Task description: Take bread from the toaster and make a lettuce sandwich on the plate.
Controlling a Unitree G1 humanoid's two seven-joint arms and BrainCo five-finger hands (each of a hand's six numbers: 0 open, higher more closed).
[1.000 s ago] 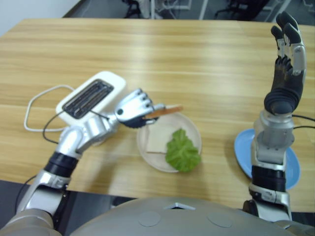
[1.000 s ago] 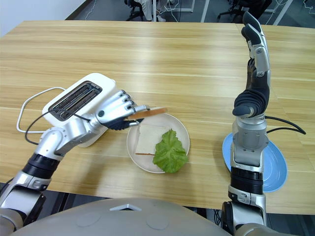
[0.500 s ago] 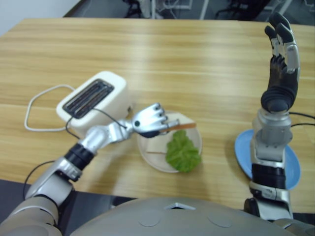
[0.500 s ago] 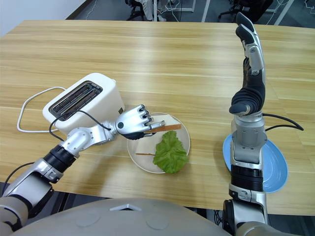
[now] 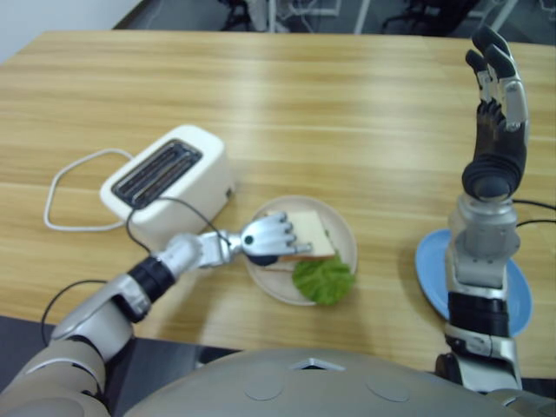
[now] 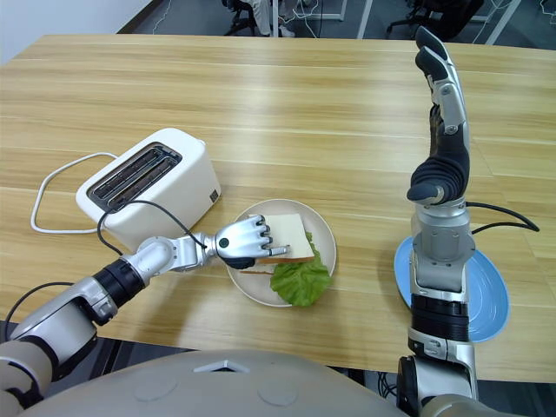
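Your left hand (image 6: 241,243) has lowered the bread (image 6: 287,233) over the lettuce (image 6: 300,281) on the plate (image 6: 329,249), still pinching its edge, so only release remains, while your right hand (image 6: 443,95) stays spread, raised right of the plate.

Bread slice (image 6: 291,233) atop lettuce (image 6: 301,281) on beige plate (image 6: 324,228), white toaster (image 6: 165,187) beside

Green lettuce (image 6: 300,282), beige plate (image 6: 327,231), white toaster (image 6: 187,178)

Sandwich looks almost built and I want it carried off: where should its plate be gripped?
Take the cream plate by its bare right rim, coming from the robot's right: the left hand, holding the bread slice, covers the left rim and lettuce reaches the near edge. Its shallow lip suits a pinch.
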